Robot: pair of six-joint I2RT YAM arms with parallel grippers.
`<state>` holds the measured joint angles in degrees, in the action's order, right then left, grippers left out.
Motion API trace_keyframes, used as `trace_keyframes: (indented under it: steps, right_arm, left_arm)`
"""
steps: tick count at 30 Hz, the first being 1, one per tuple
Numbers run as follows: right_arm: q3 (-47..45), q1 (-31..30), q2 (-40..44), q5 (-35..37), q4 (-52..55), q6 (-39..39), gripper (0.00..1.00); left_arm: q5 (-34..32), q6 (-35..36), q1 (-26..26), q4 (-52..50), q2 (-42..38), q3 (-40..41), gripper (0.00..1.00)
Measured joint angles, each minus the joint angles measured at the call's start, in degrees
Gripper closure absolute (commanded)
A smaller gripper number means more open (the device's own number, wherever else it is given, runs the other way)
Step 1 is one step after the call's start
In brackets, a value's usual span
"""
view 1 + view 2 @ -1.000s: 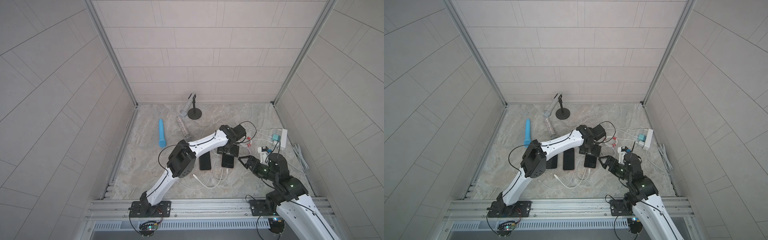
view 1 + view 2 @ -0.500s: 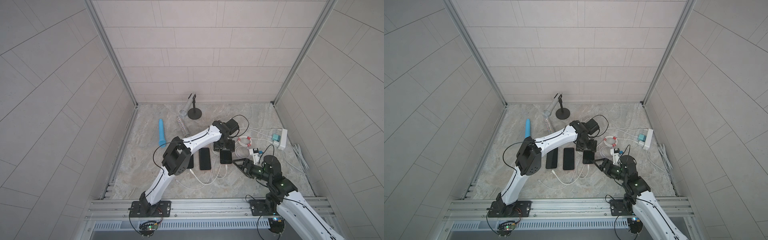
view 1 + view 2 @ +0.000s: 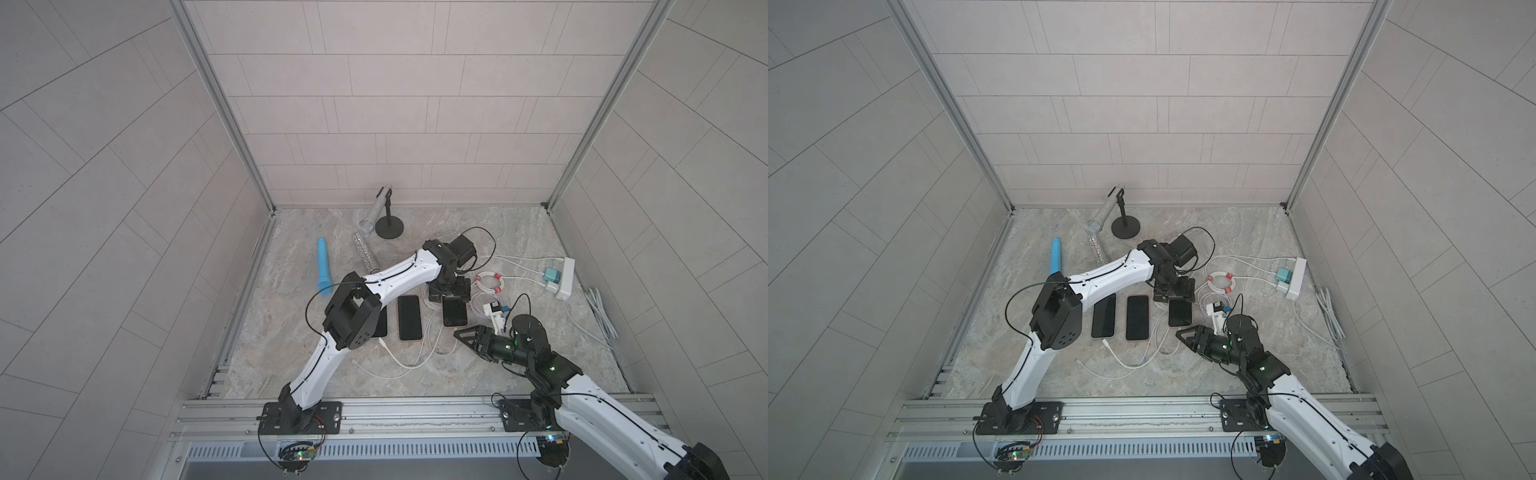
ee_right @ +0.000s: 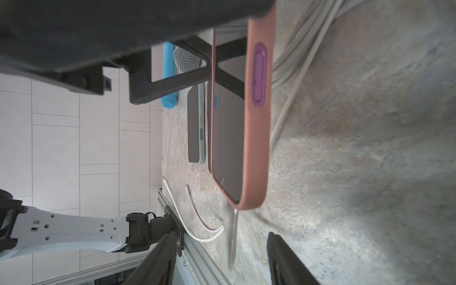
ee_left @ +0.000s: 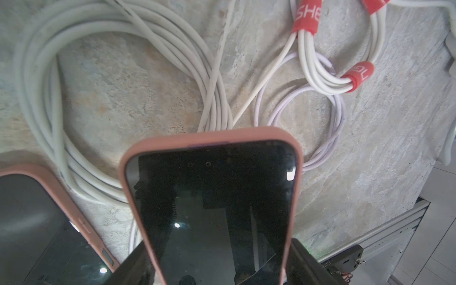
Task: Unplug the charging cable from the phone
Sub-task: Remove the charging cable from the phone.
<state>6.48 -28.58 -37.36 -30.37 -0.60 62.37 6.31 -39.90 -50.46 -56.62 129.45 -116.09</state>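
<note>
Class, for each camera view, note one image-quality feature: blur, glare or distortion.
Right wrist view: the cable at the end of the phone is smeared. Left wrist view: glare spots on the phone's dark screen. Both top views: wide-angle lens stretches the wall tiles towards the edges.

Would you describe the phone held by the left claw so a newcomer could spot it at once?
On the marble floor, find the row of three phones. The held phone is at the end nearer the white power strip. It alone has the left claw gripping its far end and a cable at its near end.
</note>
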Motion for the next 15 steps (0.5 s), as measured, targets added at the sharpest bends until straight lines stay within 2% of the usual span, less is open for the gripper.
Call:
trace_keyframes:
  steps: [15]
  right_arm:
    - [0.96, -2.08, -5.38, 4.42, -3.13, -1.4, 0.65]
  left_arm:
    - [1.01, -0.63, 0.09, 1.77, -0.83, 2.38, 1.0]
